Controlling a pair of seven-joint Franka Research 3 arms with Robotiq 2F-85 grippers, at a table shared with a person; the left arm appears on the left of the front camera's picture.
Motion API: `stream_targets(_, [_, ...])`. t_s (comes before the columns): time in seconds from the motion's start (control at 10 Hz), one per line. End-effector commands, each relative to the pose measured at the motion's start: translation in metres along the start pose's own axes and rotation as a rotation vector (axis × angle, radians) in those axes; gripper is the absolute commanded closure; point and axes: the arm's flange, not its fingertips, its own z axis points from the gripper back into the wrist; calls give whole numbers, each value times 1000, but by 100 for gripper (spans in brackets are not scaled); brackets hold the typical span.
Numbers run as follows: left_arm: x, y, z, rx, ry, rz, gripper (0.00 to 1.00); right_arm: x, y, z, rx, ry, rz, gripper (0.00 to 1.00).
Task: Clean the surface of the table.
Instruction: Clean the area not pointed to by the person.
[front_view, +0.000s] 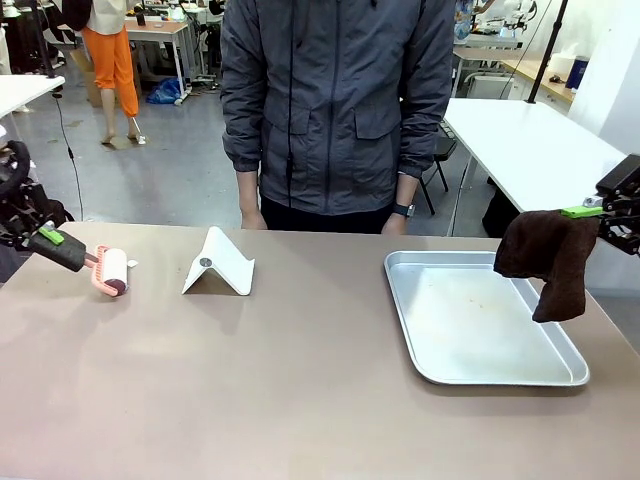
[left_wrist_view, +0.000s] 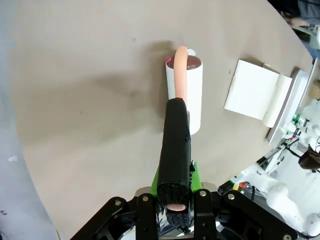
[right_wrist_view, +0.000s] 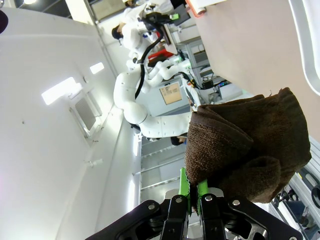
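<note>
The brownish-tan table (front_view: 280, 380) spans the front view. At its far left my left gripper (front_view: 48, 238) is shut on the black foam handle of a lint roller (front_view: 110, 270), whose white roll rests on the tabletop. The left wrist view shows the handle (left_wrist_view: 175, 145) clamped between the green pads, the roll (left_wrist_view: 185, 92) on the table (left_wrist_view: 90, 100). At the right edge my right gripper (front_view: 585, 211) is shut on a dark brown cloth (front_view: 548, 258) that hangs above the tray's right side. The right wrist view has the cloth (right_wrist_view: 245, 150) bunched above the gripper (right_wrist_view: 194, 192).
A silver metal tray (front_view: 480, 325) lies on the right half of the table. A white folded stand (front_view: 220, 265) sits left of centre. A person in a grey jacket (front_view: 335, 110) stands at the far edge, hands down. White-topped tables stand behind.
</note>
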Motion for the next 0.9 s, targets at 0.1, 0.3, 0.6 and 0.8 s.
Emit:
stream_targets(0.1, [23, -22, -20, 78, 56, 19, 77, -1, 3, 1, 3, 12, 13, 94])
stream_targets(0.3, [32, -39, -18, 56, 70, -7, 77, -1, 3, 1, 3, 12, 13, 94])
stream_targets(0.6, [8, -47, -5, -50, 126, -186, 77, -1, 3, 1, 3, 12, 13, 94])
stream_targets(0.8, [-44, -26, 24, -169, 40, -369, 77, -1, 3, 1, 3, 12, 13, 94])
